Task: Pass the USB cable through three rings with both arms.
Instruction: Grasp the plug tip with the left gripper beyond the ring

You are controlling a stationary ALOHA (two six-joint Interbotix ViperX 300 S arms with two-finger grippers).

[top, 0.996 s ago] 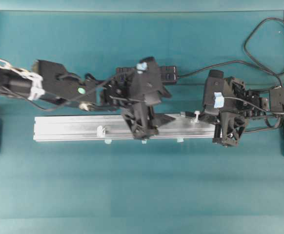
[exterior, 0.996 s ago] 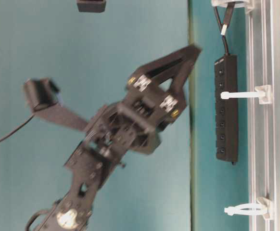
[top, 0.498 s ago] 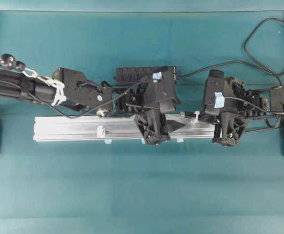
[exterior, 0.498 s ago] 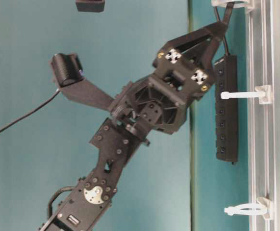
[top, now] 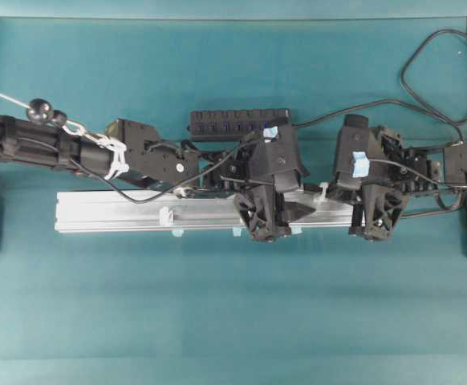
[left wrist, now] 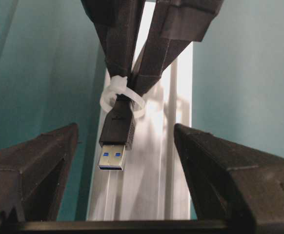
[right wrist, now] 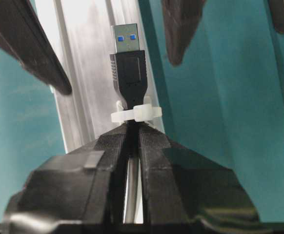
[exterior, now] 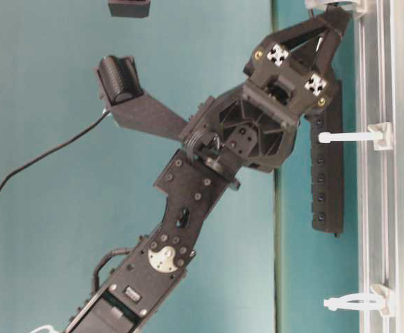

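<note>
The USB cable's black plug (left wrist: 115,141) with its silver tip pokes through a white ring (left wrist: 113,92) on the rail's right part. My right gripper (right wrist: 132,127) is shut on the cable just behind that ring (right wrist: 134,113), with the plug (right wrist: 129,63) sticking out beyond it. My left gripper (left wrist: 126,129) is open and faces the plug, one finger on each side, not touching it. From overhead, the left gripper (top: 298,210) sits just left of this ring (top: 323,192). Another ring (top: 165,215) stands farther left. At table level, two free rings (exterior: 341,137) (exterior: 351,302) show.
The rings stand on a long silver aluminium rail (top: 113,210). A black multi-port hub strip (top: 237,122) lies behind the rail, and its cord loops to the back right. The left arm stretches over the rail's back edge.
My left arm has moved right along the rail, bringing its open gripper up to the plug. The right gripper has stayed put, shut on the cable.
</note>
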